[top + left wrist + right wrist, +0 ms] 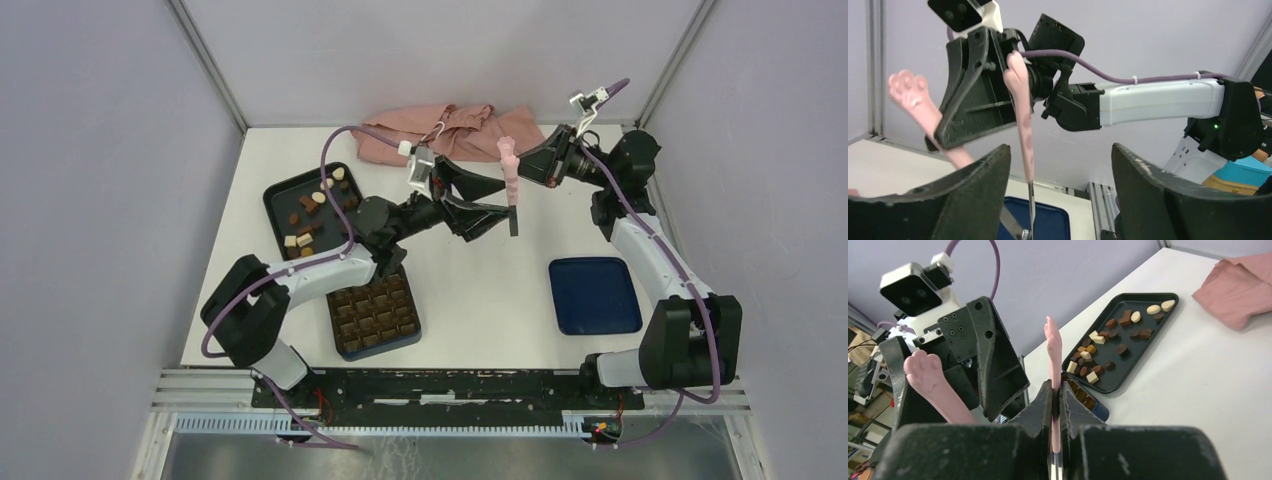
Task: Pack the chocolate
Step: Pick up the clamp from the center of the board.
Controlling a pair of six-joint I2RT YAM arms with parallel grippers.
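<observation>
From above, the white table [480,300] carries a black tray [275,190] near its far left corner, and the chocolate [305,205] lies inside this tray as loose dark, light brown and cream pieces. A blue box [412,330] with a brown grid inside sits near the left part of the near edge; I cannot tell if its cells hold pieces. A blue lid [595,295] lies toward the right edge, and a pink cloth [440,130] lies at the far edge. The two arms meet above the middle of the table. The right gripper [524,168] holds pink tongs [509,165] upright, and the left gripper [505,198] reaches toward them with its jaws spread. In the left wrist view, its own fingers [973,205] stand wide apart at the bottom, and one pink leg of the tongs hangs between them, closer to the left finger; whether it touches I cannot tell. The other leg, with a paw shape at its end, points up to the left. In the right wrist view, the right jaws are pressed together on one pink leg of the tongs, and behind them the tray with the chocolate is visible.
</observation>
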